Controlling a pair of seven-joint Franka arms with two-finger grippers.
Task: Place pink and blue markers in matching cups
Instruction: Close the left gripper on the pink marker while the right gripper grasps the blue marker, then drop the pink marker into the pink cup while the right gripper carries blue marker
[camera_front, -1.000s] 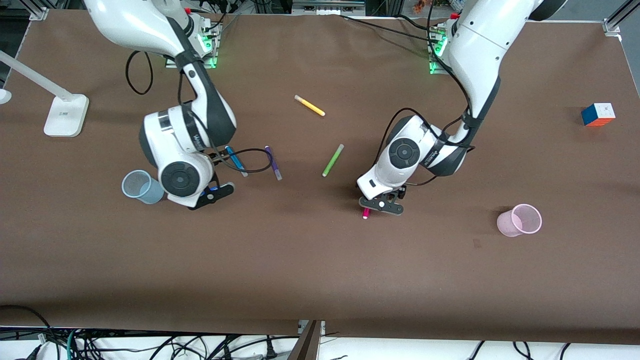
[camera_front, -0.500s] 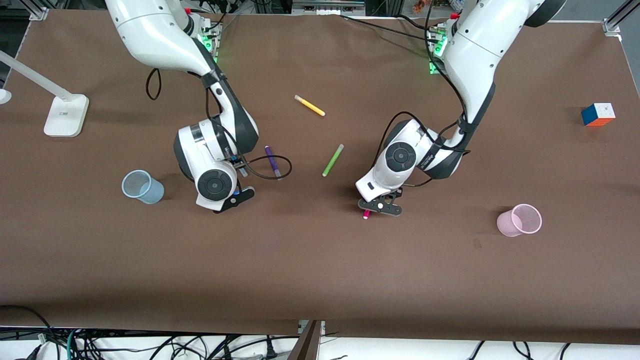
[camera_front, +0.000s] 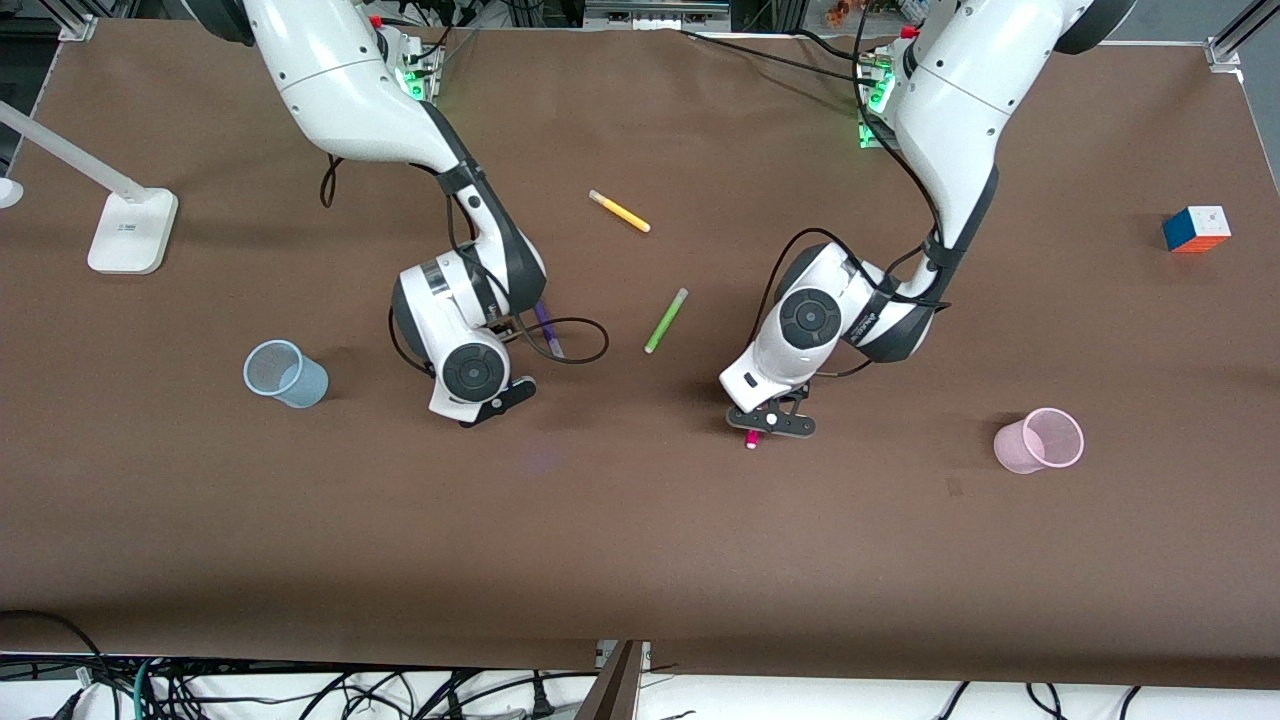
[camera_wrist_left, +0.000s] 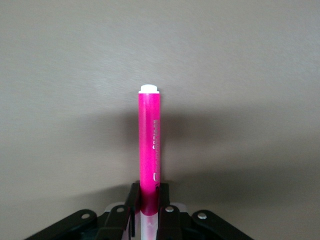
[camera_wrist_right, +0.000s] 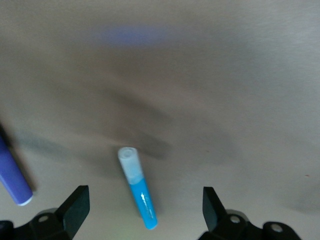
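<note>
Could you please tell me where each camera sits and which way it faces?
Front view: high across the table, facing both arms, left gripper, right gripper.
Left wrist view: on the left arm, looking down its fingers at the clamped pink marker, also seen from the front.
Right wrist view: over the blue marker, between open fingers.

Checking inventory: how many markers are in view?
5: pink in the left gripper; blue on the table under the open right gripper; purple beside blue; green mid-table; yellow farther from camera than green.

Purple marker (camera_front: 546, 329), green marker (camera_front: 666, 320), yellow marker (camera_front: 619, 211), probably a puzzle cube (camera_front: 1196, 229).
</note>
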